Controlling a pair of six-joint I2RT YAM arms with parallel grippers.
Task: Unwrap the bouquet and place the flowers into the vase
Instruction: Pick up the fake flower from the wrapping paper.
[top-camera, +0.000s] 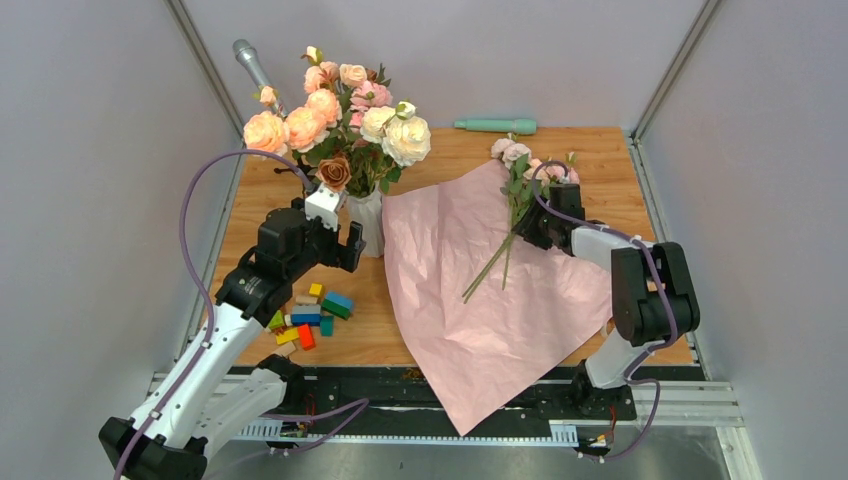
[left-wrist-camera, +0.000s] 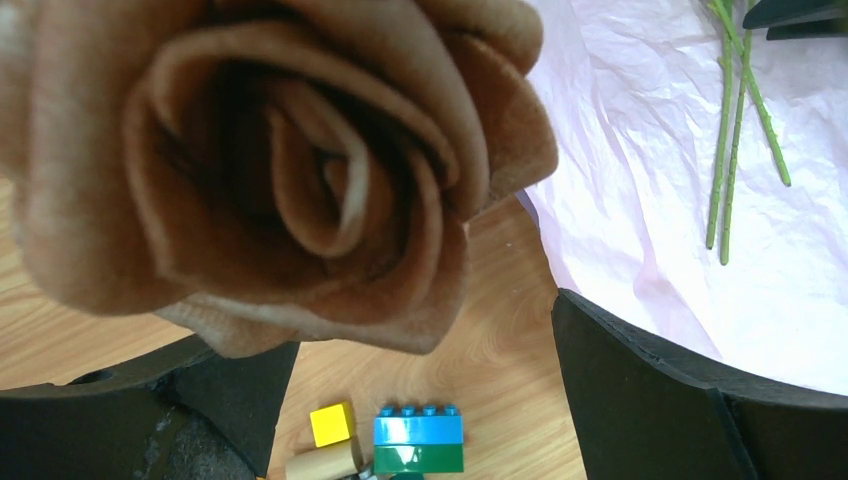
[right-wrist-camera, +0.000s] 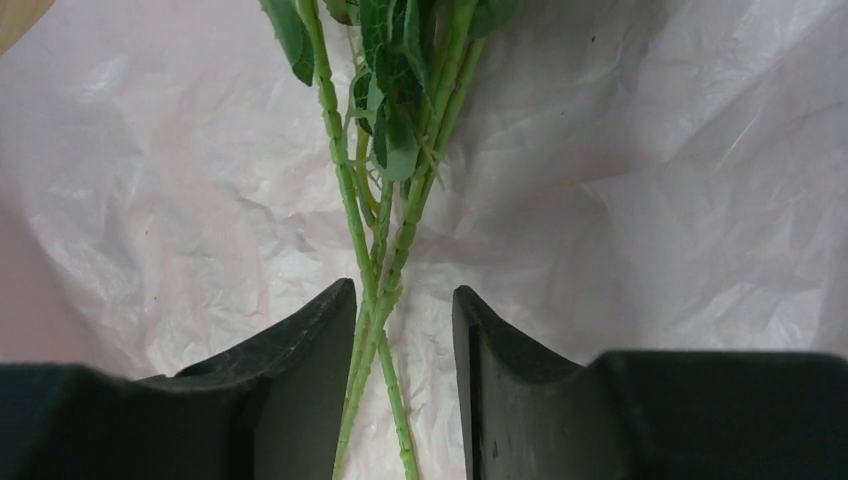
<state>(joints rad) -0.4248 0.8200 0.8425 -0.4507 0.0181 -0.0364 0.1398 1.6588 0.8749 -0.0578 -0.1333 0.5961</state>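
Though ungripped, flowers (right-wrist-camera: 346, 190) within right gripper (right-wrist-camera: 404, 300)

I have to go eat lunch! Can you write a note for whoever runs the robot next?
The left gripper is open, holding nothing, beside the white vase, close to a brown rose.
The right gripper is open, jaws either side of the stems of the flowers, not clamped.
The flowers lie on the spread pink wrapping paper.
Done: unwrapping.
To do: grip the stems, put the flowers into the vase.
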